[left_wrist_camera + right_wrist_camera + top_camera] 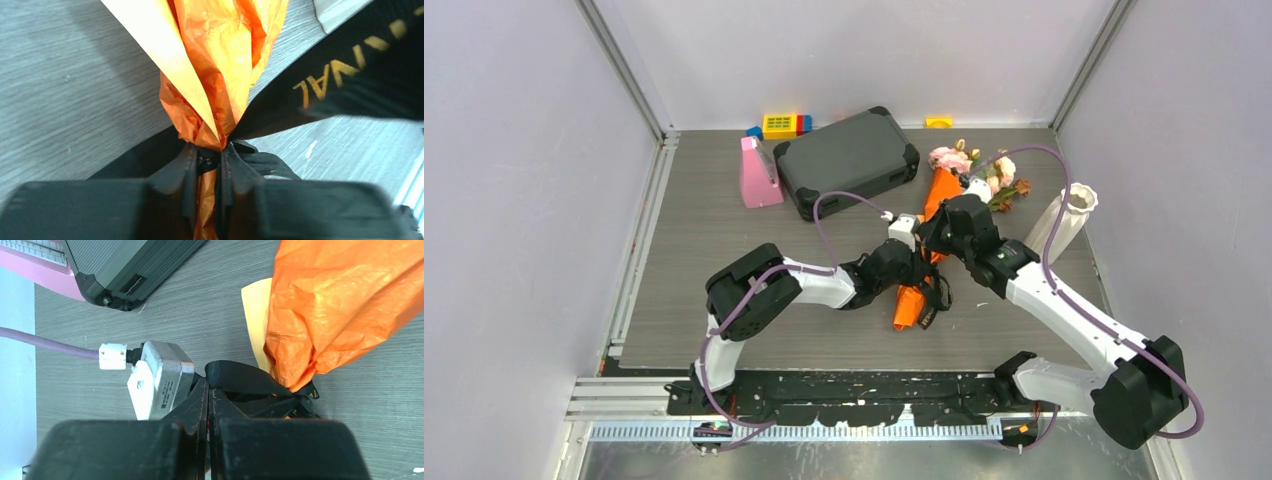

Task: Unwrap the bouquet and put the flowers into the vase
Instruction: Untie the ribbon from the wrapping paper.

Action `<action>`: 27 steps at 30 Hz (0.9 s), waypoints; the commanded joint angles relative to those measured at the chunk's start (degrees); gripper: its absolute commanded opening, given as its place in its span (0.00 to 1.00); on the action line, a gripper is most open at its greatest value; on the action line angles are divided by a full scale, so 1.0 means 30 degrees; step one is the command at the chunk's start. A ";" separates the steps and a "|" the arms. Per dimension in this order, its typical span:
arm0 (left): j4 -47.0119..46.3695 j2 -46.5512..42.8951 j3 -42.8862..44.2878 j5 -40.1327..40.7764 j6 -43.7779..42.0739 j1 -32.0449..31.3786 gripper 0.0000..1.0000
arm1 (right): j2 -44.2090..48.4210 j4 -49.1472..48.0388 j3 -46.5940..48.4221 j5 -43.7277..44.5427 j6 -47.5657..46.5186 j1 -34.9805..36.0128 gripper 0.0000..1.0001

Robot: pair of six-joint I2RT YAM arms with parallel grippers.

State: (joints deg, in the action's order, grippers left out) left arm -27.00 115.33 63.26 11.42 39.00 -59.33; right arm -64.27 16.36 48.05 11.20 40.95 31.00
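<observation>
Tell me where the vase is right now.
In the top view, the vase sits at the far right edge of the table, just right of the flowers and beside the right wall.

- The bouquet (215,55) wrap is crinkled orange, lined with a plain pale yellow sheet.
- Its ribbon (350,80) is black, printed with gold letters.
- The roses (951,158) are pink and peach, a few brownish.
- The vase (1064,218) is white.
- The hard case (849,160) is dark grey with black corners.
- The wedge (759,178) is pink.
- The toy blocks (782,125) are yellow, red and blue.
- The table (704,270) is grey wood grain.
</observation>
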 commanded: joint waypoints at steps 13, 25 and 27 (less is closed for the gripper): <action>0.0935 -0.7170 0.0038 -0.8545 0.1786 0.3421 0.00 | 0.5227 0.3765 0.3054 0.1884 -0.2368 0.0066 0.82; 0.0696 -0.7913 0.3846 -1.2250 0.3602 0.3898 0.00 | 0.9393 0.1152 0.1740 0.1648 -0.3873 0.0073 0.94; -0.1406 -0.7446 0.2731 -1.1652 0.4645 0.3926 0.00 | 0.9841 0.0690 0.1297 0.1806 -0.3931 0.0067 0.95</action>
State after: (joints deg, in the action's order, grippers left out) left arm -17.58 93.23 73.21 -22.44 47.77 -47.46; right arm -37.34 23.97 54.15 15.29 31.07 31.00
